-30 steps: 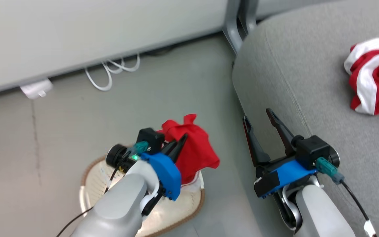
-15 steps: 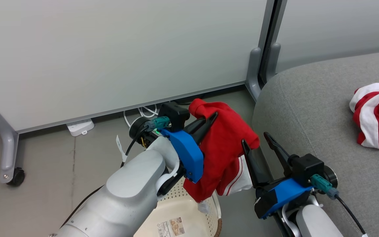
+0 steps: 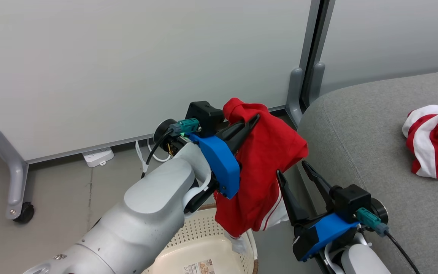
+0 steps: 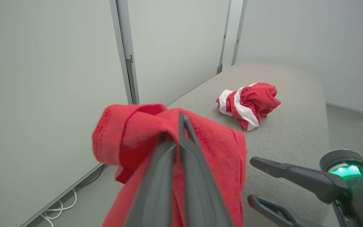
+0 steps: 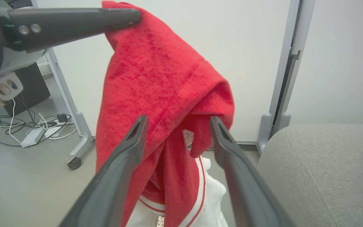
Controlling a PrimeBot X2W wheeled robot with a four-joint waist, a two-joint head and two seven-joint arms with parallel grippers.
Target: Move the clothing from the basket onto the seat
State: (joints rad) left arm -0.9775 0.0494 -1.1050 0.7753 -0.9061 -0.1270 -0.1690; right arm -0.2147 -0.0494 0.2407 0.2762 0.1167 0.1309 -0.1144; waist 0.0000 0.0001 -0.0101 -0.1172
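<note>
Now the left gripper (image 3: 254, 118), pinched shut on a red white-trimmed garment (image 3: 264, 171), has raised it from the laundry basket (image 3: 200, 232) towards the grey couch (image 3: 356, 144). The right gripper (image 3: 292, 169) stays spread and empty beside it. One red-and-white garment (image 3: 432, 144) already lies on the couch, so carrying across and letting go likely comes next.

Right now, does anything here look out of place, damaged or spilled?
Nothing damaged or spilled. The red garment hangs bunched from the shut left claw, just above the laundry basket; a red-and-white garment lies crumpled on the couch, not spread flat.
</note>
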